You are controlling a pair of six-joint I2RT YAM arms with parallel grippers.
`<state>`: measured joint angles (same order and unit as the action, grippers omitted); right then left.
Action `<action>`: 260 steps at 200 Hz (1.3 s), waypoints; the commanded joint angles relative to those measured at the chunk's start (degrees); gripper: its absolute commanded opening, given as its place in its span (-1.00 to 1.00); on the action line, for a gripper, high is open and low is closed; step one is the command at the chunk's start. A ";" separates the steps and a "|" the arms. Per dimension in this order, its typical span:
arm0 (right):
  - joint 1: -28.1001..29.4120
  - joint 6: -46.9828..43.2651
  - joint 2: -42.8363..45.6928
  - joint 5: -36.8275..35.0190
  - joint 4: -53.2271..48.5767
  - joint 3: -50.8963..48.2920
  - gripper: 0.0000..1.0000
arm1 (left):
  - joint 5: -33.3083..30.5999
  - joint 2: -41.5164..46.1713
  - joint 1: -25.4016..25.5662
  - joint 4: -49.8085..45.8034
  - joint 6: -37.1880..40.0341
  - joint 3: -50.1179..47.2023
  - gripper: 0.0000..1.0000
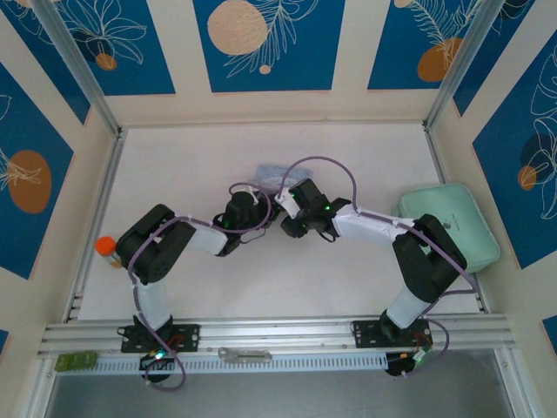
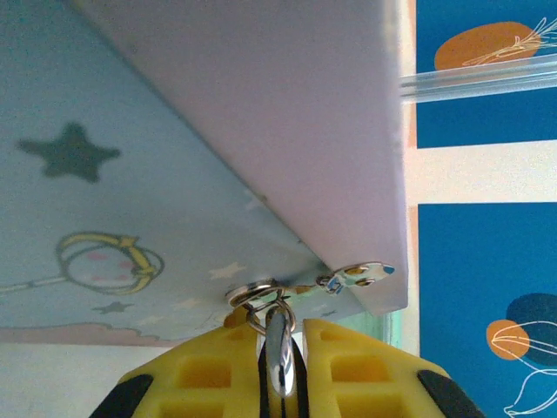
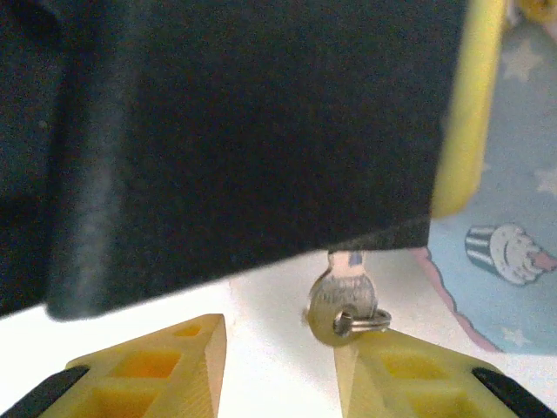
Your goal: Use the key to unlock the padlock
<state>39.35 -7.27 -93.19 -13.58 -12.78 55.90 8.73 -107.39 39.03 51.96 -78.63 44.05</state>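
I'm looking down on a white table point(image 1: 191, 165) boxed in on three sides by cream walls. The back wall point(image 1: 348, 52), left wall point(image 1: 48, 91) and right wall point(image 1: 466, 131) each carry deep-blue panels point(image 1: 278, 61) printed with white leaf outlines and peach or orange discs. Aluminium posts point(image 1: 78, 65) lean across the two far corners, and a ribbed aluminium rail point(image 1: 287, 329) runs along the near edge. The light is bright and even, and the shadows I can see are soft.
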 commanded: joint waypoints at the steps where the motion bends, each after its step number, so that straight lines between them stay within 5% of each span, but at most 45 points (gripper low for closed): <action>1: -0.07 -3.61 2.01 -0.94 7.38 -0.77 -0.24 | 1.90 2.56 -0.23 1.30 -0.87 0.33 -1.00; 50: 0.02 -4.75 0.98 -3.31 12.81 -2.06 -0.27 | 2.25 3.15 -0.24 0.67 -0.90 0.26 -1.00; 149: 0.18 -8.46 -0.39 -5.60 18.03 -3.87 -1.00 | 4.16 5.00 -0.25 0.24 -2.65 0.33 -1.00; 174: 0.03 -8.07 -0.58 -3.80 17.30 -3.19 -1.00 | 4.56 5.42 -0.22 0.32 -3.02 0.07 -1.00; 200: -1.80 -3.93 -0.72 2.79 12.86 -0.66 -1.00 | 4.89 5.88 -0.23 0.88 -2.39 -0.36 -1.00; 260: -12.19 9.64 -3.19 32.31 5.16 4.42 -1.00 | 6.55 4.32 -0.31 6.79 0.12 -1.25 -1.00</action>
<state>31.20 -5.30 -94.21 4.43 -6.04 57.12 8.95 -104.62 37.98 51.07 -80.62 43.38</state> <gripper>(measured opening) 0.085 0.136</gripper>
